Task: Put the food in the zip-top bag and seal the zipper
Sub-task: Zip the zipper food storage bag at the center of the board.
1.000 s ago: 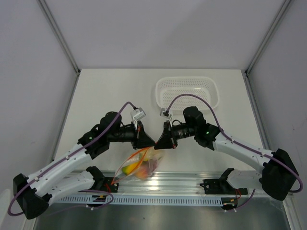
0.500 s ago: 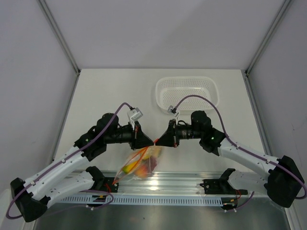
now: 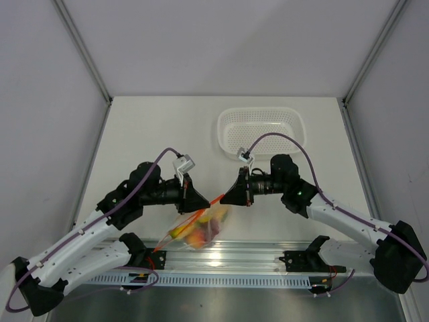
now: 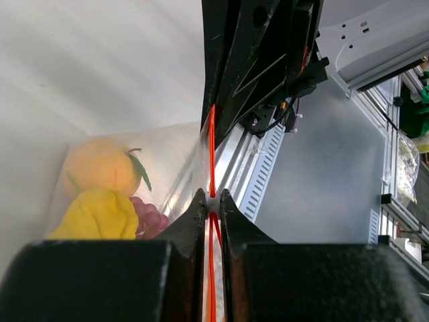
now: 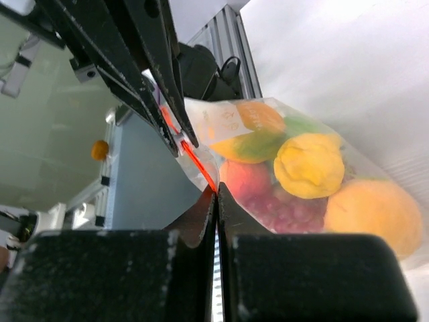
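Observation:
The clear zip-top bag (image 3: 213,218) hangs above the table's front edge between my two grippers, with the food inside. In the right wrist view I see a yellow piece (image 5: 310,164), an orange fruit (image 5: 372,211), dark red grapes (image 5: 281,213) and a green-orange mango (image 5: 258,144). My left gripper (image 4: 211,194) is shut on the red-orange zipper (image 4: 212,144), pinching a small white slider. My right gripper (image 5: 216,189) is shut on the bag's corner at the zipper's end (image 5: 194,159). From above, the left gripper (image 3: 205,200) and right gripper (image 3: 225,198) point at each other, a short stretch of zipper (image 3: 215,199) between them.
A white perforated basket (image 3: 261,127) stands at the back right of the table. An aluminium rail (image 3: 268,255) with the arm bases runs along the near edge, just under the hanging bag.
My left gripper has slid a little to the left along the zipper, so more of the red strip shows between the two grippers. The bag hangs about where it was.

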### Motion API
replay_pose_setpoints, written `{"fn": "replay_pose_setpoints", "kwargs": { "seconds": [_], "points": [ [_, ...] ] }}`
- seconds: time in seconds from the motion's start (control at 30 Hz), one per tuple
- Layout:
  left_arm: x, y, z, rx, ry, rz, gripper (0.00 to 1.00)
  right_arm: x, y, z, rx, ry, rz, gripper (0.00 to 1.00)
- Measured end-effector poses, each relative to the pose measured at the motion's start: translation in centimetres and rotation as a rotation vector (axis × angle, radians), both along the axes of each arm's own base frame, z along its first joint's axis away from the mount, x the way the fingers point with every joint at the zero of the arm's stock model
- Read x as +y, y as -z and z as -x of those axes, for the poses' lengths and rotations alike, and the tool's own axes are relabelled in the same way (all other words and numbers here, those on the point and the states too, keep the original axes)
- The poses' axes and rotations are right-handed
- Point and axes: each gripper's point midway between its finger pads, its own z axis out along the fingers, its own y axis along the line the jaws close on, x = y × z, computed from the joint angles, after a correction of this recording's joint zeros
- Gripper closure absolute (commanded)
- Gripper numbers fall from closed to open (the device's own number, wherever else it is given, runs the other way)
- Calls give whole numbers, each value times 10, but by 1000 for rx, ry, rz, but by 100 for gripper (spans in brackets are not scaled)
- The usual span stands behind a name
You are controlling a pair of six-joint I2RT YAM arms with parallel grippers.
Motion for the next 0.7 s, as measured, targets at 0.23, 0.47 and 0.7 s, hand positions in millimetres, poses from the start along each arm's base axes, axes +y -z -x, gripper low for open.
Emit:
{"fn": "replay_pose_setpoints", "kwargs": {
  "seconds": [0.23, 0.47, 0.7],
  "points": [
    [3, 5, 6, 25, 12, -17, 100, 4, -16, 11, -140, -92, 44, 64],
    [3, 4, 7, 28, 20, -15, 100, 11, -26, 9, -219, -173, 82, 62],
    [2, 3, 10, 31, 35, -9, 99, 18, -4, 9, -200, -240, 160, 62]
  ]
}}
